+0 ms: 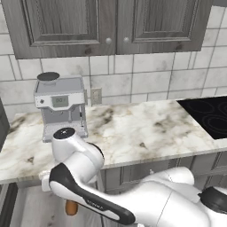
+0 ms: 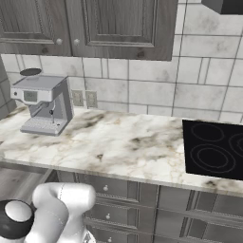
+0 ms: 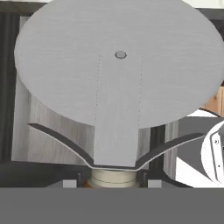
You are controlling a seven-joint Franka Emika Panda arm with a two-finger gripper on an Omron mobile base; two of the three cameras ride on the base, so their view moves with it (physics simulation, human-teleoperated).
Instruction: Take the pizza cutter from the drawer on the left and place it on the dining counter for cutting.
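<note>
The pizza cutter's round grey blade (image 3: pixel 118 61) is right in front of the hand camera, with its curved guard and pale handle neck (image 3: pixel 113 176) below it. My gripper (image 3: pixel 112 183) is shut on that handle; the dark fingertips (image 3: pixel 69 183) stand on either side of it. In the left base view the orange-brown handle end (image 1: pixel 71 207) pokes out under my forearm, below the worktop edge. The open drawer (image 1: pixel 31 207) lies beneath it at the lower left, and its pale wood-grain floor (image 3: pixel 30 131) shows behind the blade. The dining counter is out of view.
A marble worktop (image 1: pixel 133 128) carries a grey coffee machine (image 1: pixel 61 106) at its left and a black cooktop (image 1: pixel 208 116) at its right. Dark grey wall cabinets (image 1: pixel 111 24) hang above. Closed drawer fronts (image 2: pixel 123 190) run under the worktop edge.
</note>
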